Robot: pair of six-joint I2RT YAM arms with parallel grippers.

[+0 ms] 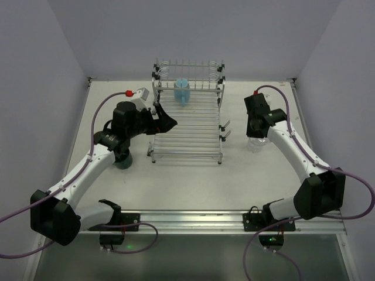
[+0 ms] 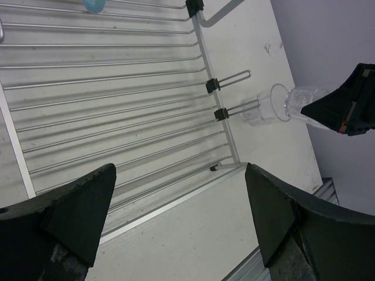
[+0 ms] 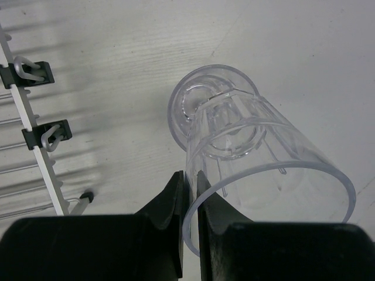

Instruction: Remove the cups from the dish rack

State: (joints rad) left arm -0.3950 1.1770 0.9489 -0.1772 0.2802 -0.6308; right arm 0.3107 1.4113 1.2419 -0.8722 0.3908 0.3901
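Sitting near the back rail of the chrome wire dish rack [image 1: 187, 134], the small light blue cup [image 1: 181, 91] lies ahead and slightly right of the left hand [image 1: 167, 121], the nearer one, which is spread wide with bare slats between them. The right hand [image 3: 188, 187] pinches the rim of a clear ribbed tumbler [image 3: 275, 158], tilted over a second clear tumbler [image 2: 263, 111] on the white desk [image 1: 263, 187].

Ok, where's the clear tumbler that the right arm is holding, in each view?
Top external: the clear tumbler is right of the dish rack, below the right wrist.
Left wrist: upper right, against the dark right arm.
Right wrist: centre, its rim pinched by the right fingers.
Shared landmark: the black clips on the rack's right rail.
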